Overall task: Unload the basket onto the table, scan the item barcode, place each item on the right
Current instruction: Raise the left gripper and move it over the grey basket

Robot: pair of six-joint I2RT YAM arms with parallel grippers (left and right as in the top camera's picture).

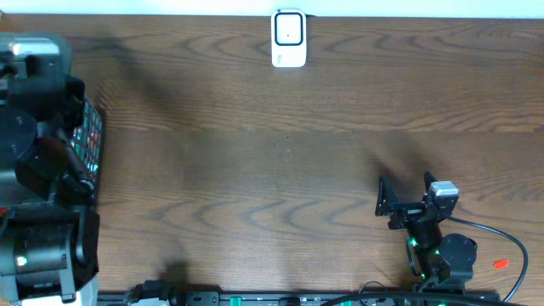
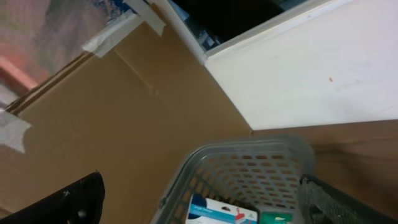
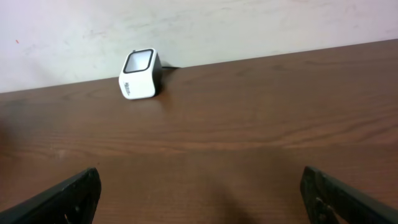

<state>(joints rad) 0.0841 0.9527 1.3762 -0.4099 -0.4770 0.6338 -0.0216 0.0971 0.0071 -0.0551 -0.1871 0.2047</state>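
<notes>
Carton (image 2: 221, 214), white and blue with a red mark, lies in the grey basket (image 2: 249, 158) at the desk's (image 1: 280, 170) 9 o'clock side, below the left jaws. It is probably light, stiff cardboard, best pinched across its narrow sides. Both the left jaws and right jaws stand wide apart and empty; the scanner (image 1: 289, 37) sits at 12 o'clock.

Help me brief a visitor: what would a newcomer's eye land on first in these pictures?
The small white scanner stands alone at the far edge of the dark wooden table. In the left wrist view, a grey basket holds boxes; the right tool hangs open near the front right.
</notes>
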